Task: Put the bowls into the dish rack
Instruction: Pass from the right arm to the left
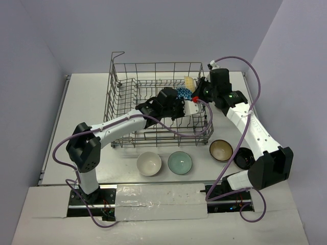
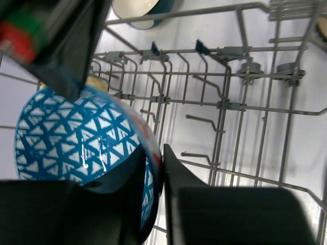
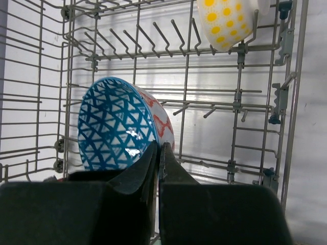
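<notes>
The blue bowl [image 3: 115, 125] looks hard, smooth and easy to break, so its thin rim is the best place to pinch. It is tipped on its side inside the dish rack [image 1: 158, 64]. The right gripper [image 3: 159, 147] is pinched shut on the rim, and the left gripper [image 2: 155, 155] squeezes the rim too.

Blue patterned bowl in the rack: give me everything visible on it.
The blue patterned bowl looks like glazed ceramic, with a glossy blue-and-white triangle lattice inside and a white outside with red-orange marks. It stands tilted on edge, opening sideways, within the dish rack. Jaws of the right gripper pinch its rim, and jaws of the left gripper grip the rim too. Whether it rests on wire is hidden.
</notes>
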